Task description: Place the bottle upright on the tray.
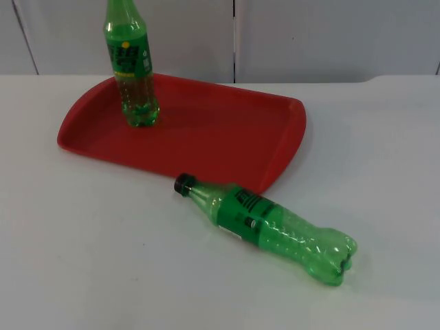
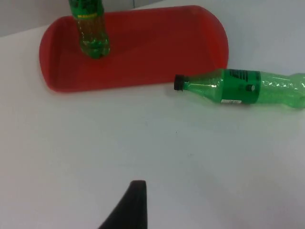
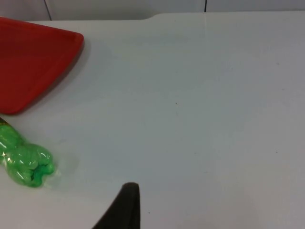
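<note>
White desk (image 1: pixel 82 261) is carrying your lying bottle (image 1: pixel 271 223), cap pointing toward the red tray (image 1: pixel 220 130) just beside it. Another bottle (image 1: pixel 130 65) is standing upright on that tray. Both pincers are hovering; can't tell how open.

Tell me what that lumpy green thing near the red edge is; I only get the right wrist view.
Observer: It is the base of a green bottle lying on its side on the white table.
Operator: Which way does it point?
Observer: Its black cap points toward the red tray, close by the tray's near rim.
Operator: Is anything on that tray?
Observer: Yes, a second green bottle stands upright near its far left corner.
</note>
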